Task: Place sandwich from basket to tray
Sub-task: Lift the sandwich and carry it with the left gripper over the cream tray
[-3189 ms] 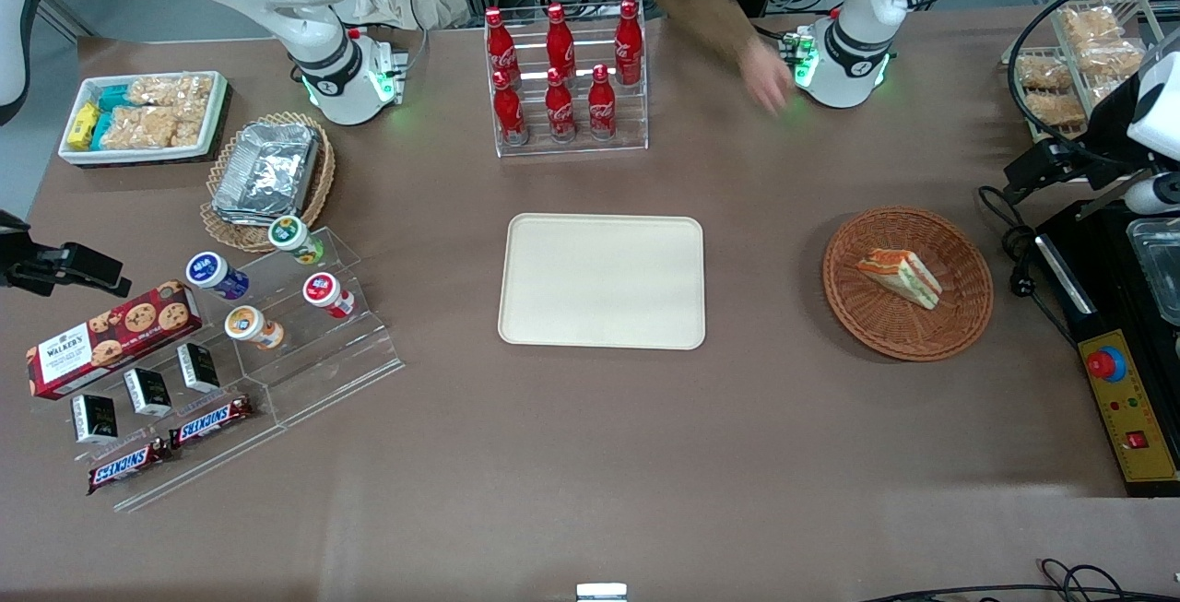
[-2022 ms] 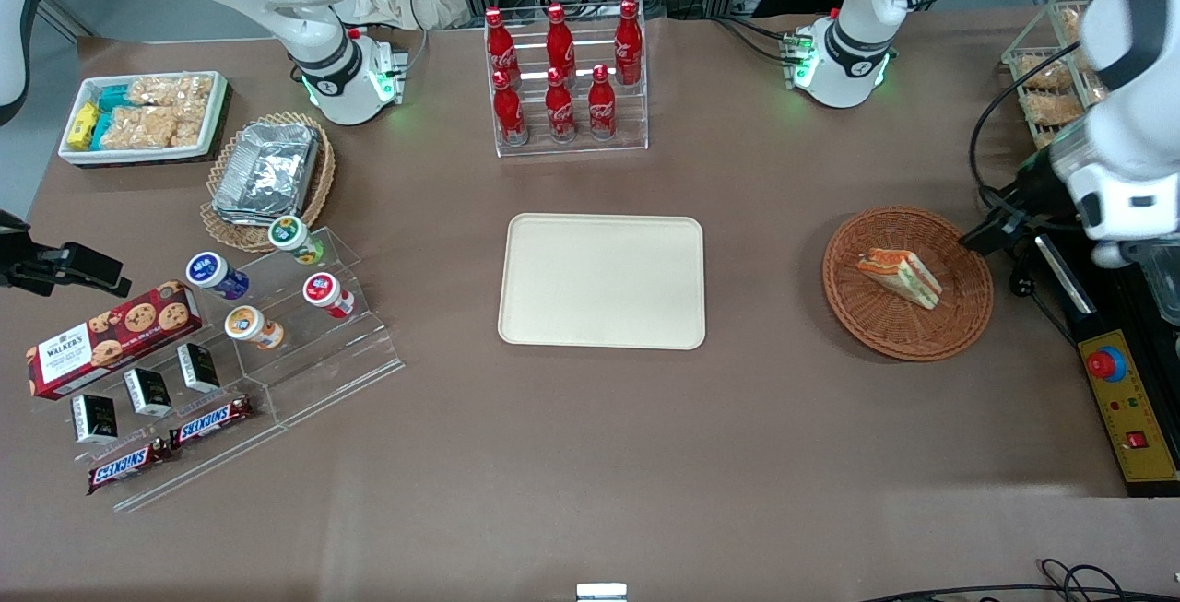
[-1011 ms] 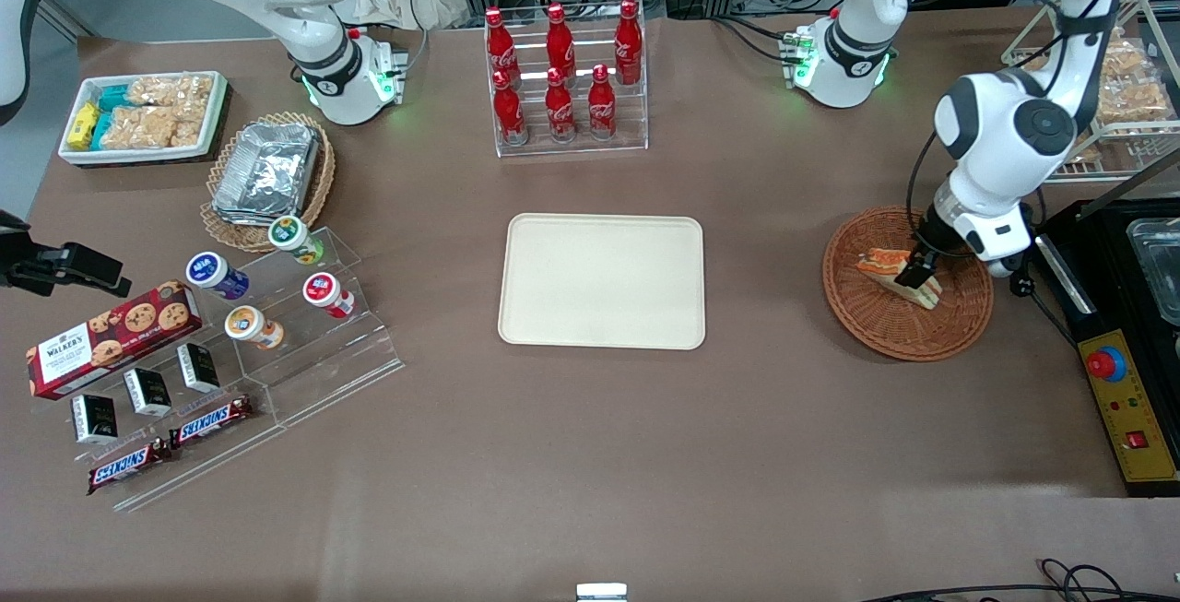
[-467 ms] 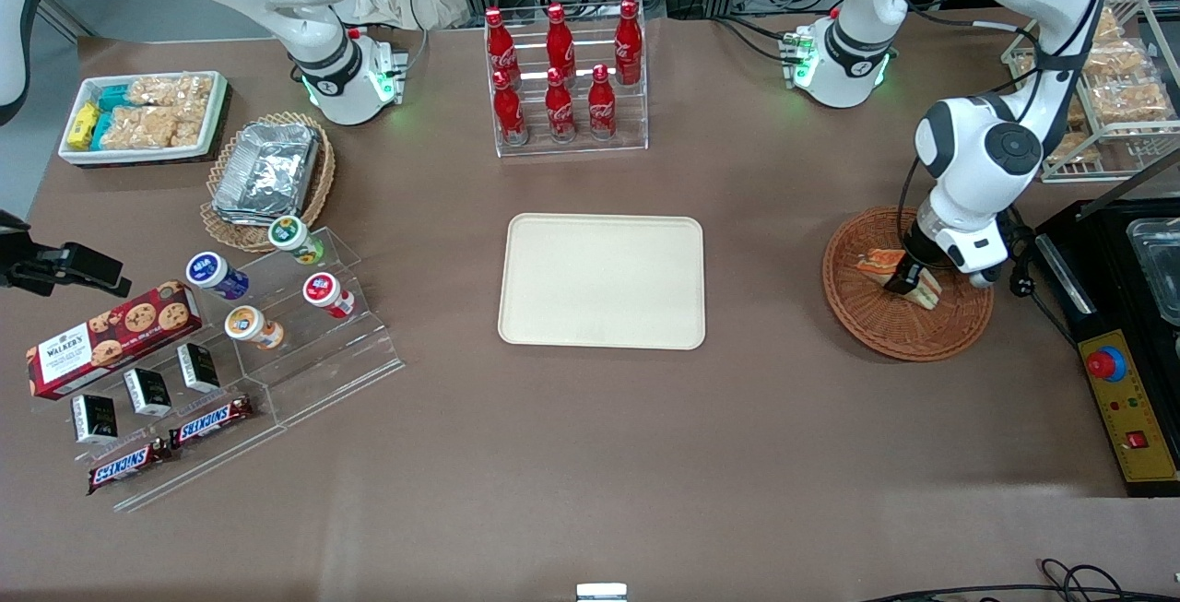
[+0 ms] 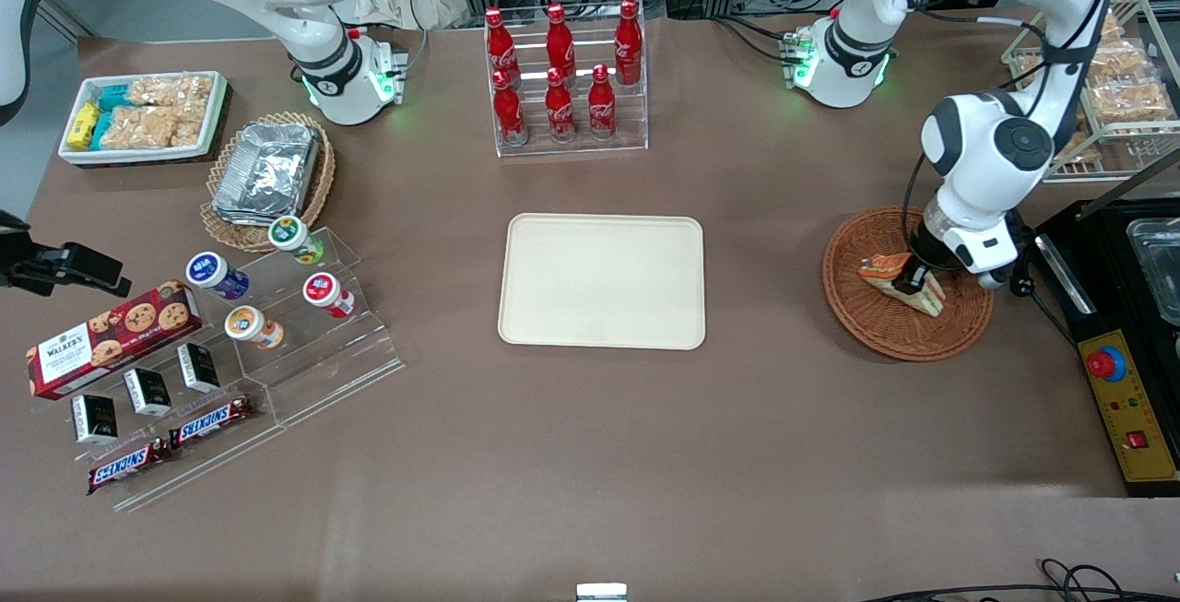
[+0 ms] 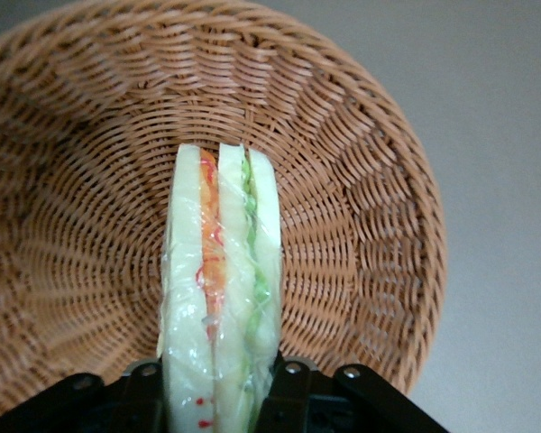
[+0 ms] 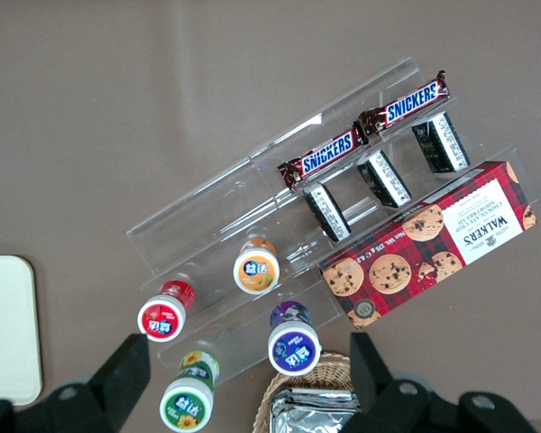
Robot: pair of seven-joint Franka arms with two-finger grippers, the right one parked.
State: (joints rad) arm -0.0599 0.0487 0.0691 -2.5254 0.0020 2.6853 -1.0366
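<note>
The sandwich (image 5: 885, 270), a wedge of white bread with orange and green layers, stands in the reddish-brown wicker basket (image 5: 867, 325) toward the working arm's end of the table. My left gripper (image 5: 911, 281) is down in the basket and shut on the sandwich. In the left wrist view the sandwich (image 6: 218, 298) stands on edge between the two black fingers (image 6: 288, 397), with the basket (image 6: 361, 198) weave under it. The cream tray (image 5: 602, 281) lies flat in the middle of the table, well apart from the basket, with nothing on it.
A clear rack of red cola bottles (image 5: 562, 76) stands farther from the front camera than the tray. A black control box (image 5: 1129, 399) with a red button sits beside the basket. Snack racks, cups (image 5: 318, 290) and a foil-tray basket (image 5: 267, 173) lie toward the parked arm's end.
A person's hand left the table. My left arm swung in from the table's end, came down over the basket, and its fingers closed on the sandwich, which has shifted only slightly.
</note>
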